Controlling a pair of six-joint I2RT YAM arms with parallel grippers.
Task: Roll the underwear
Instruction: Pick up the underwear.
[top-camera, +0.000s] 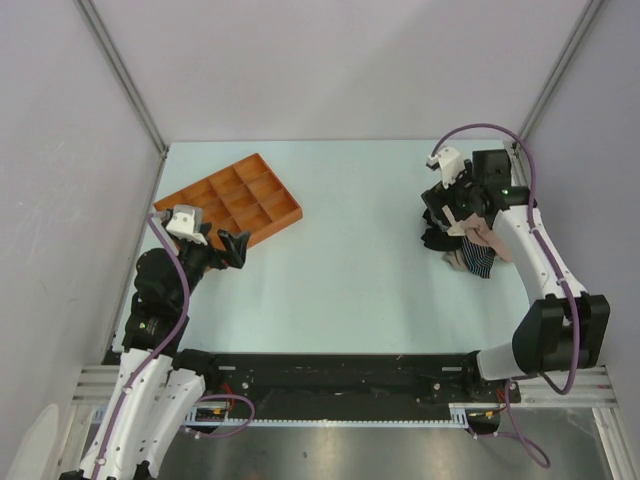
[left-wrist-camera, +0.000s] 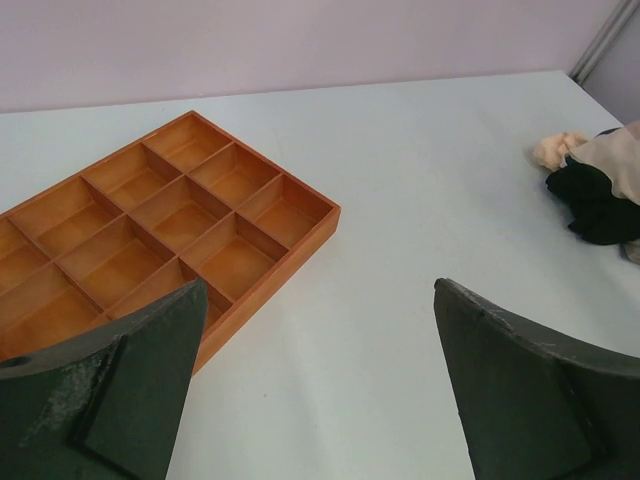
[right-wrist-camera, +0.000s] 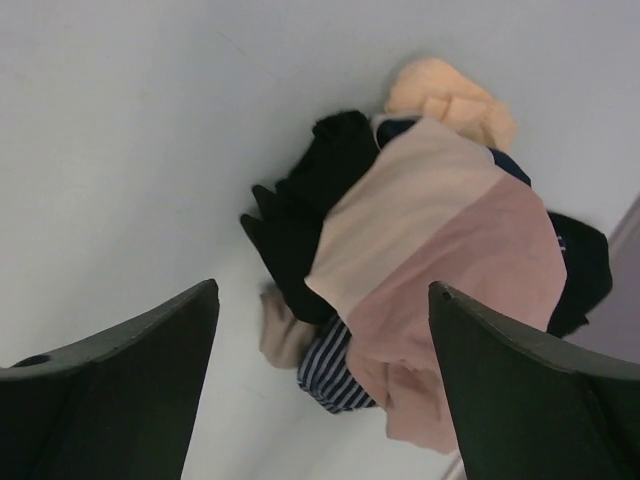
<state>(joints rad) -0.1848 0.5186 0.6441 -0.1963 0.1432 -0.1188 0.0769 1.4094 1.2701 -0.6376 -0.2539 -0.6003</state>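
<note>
A small heap of underwear (right-wrist-camera: 400, 260) is lying on the pale worktop (right-wrist-camera: 120, 150), directly below and just ahead of the right arm's jaws. These are standing spread wide and gripping nothing, one showing at each lower corner of the right wrist view with the heap in the gap beyond them. A pink-beige piece (right-wrist-camera: 440, 260) is draping over the top of the heap. A black piece (right-wrist-camera: 310, 210) is poking out beside it toward the lower-left jaw of that view, a navy piece (right-wrist-camera: 330, 375) with thin white stripes is peeking from under its near edge, and a peach-cream piece (right-wrist-camera: 450, 100) is bunching at the far side. The left arm's jaws are also standing wide apart and holding nothing, well apart from the heap, which is showing far off to their right. An orange tray (left-wrist-camera: 275, 285) of compartments is sitting just ahead of them. The garments are looking light, limp and thin, so they are likely to sag, cling together and come up tangled rather than slide or break. The pink-beige piece, lying uppermost and mostly uncovered, is looking like the sensible one to take first, pinched at a free edge or the waistband so that it is peeling away alone. Whether its edges are lying flat or folded under cannot be told.
</note>
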